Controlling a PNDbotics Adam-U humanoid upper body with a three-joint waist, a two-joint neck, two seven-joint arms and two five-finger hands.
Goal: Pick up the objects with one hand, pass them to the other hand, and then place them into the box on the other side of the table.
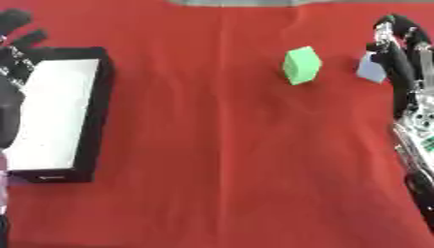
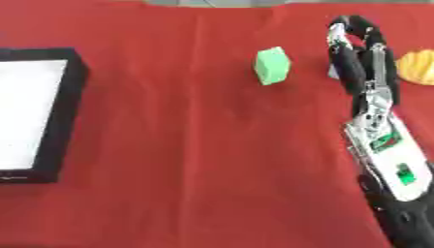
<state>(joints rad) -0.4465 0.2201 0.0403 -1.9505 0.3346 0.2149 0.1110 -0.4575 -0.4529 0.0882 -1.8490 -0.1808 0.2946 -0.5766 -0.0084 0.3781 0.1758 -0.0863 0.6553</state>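
Observation:
A green block (image 1: pixel 301 65) stands on the red cloth right of the middle. Just to its right lies a pale blue object (image 1: pixel 370 69), with the fingers of my right hand (image 2: pixel 379 135) reaching up along its right side, well above it and not touching it. Those fingers are nearly straight and hold nothing. An orange rounded object (image 2: pixel 417 68) lies further right, past the fingers. The black box with a white floor (image 1: pixel 98 111) sits at the far left. My left hand (image 1: pixel 13 63) shows at the left edge beside the box, fingers up and relaxed, holding nothing.
Red cloth (image 1: pixel 212 160) covers the whole table between the box and the objects. A grey strip (image 1: pixel 237 2) runs along the far edge.

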